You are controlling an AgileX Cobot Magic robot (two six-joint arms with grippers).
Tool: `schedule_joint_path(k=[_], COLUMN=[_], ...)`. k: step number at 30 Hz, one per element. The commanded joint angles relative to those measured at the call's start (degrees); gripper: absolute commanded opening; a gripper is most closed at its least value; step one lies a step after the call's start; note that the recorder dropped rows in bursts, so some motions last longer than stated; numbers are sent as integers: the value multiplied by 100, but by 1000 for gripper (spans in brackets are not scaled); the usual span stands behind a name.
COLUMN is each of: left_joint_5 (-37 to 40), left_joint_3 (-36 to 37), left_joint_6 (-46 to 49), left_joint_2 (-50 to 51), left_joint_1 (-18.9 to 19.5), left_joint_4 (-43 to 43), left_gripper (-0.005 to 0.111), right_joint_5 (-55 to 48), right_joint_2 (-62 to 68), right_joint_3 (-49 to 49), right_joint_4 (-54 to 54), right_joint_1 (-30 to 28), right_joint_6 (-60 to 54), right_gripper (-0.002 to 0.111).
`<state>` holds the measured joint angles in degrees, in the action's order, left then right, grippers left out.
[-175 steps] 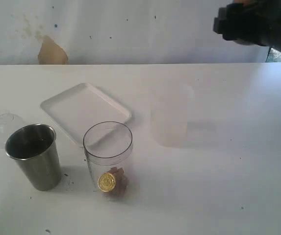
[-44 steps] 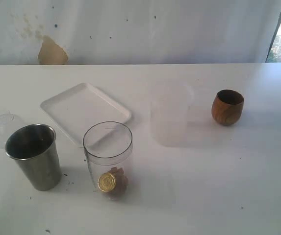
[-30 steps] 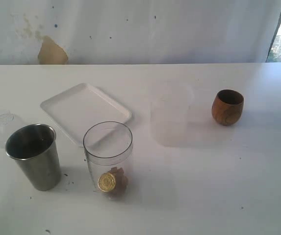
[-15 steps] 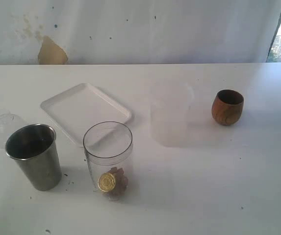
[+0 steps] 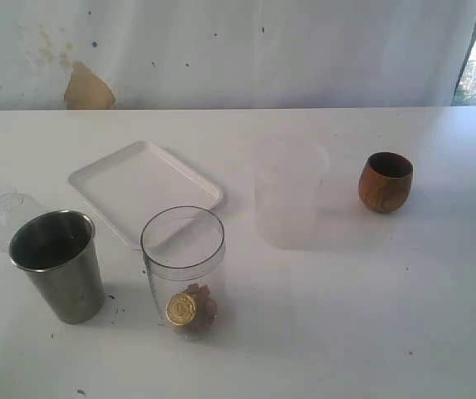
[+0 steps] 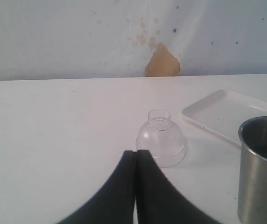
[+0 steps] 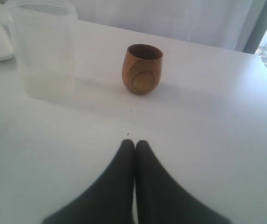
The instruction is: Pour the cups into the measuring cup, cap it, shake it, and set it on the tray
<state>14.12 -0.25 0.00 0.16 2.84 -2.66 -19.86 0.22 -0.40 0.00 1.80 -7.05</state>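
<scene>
Both the left gripper and the right gripper were fully closed and empty. The measuring cup stood near the middle of the table, between the tray and the wooden cup; a careless pour could tip it.

The clear cup is standing with the way down to its open mouth lying free; the steel cup is crowding it on its left in the exterior view, leaving only a narrow gap; the tray is lying close behind it; a domed lid is sitting beyond the steel cup; the frosted cup is standing near, behind and to its right; the wooden cup is standing well off to its right; bare table is lying open in front of it and to its right.
</scene>
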Motion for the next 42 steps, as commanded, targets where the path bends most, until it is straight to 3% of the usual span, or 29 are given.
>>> schedule_joint_path(k=[1, 32, 34, 39, 42], left_joint_5=[-66, -87, -332, -1535, -2678], left_joint_3=[25, 25, 25, 25, 25], left_joint_6=[0, 34, 199, -411, -654], left_joint_2=[-16, -16, -16, -16, -16], left_joint_1=[-25, -25, -25, -25, -25], left_joint_4=[32, -5, -131, 326, 326], left_gripper=[0, 0, 0, 0, 0], right_joint_5=[-11, -11, -11, -11, -11], right_joint_2=[-22, -22, -22, -22, -22], right_joint_3=[40, 40, 40, 40, 40], right_joint_4=[0, 0, 0, 0, 0], right_joint_1=[-15, -15, -15, -15, -15], right_joint_6=[-27, -27, -27, -27, -27], right_gripper=[0, 0, 0, 0, 0])
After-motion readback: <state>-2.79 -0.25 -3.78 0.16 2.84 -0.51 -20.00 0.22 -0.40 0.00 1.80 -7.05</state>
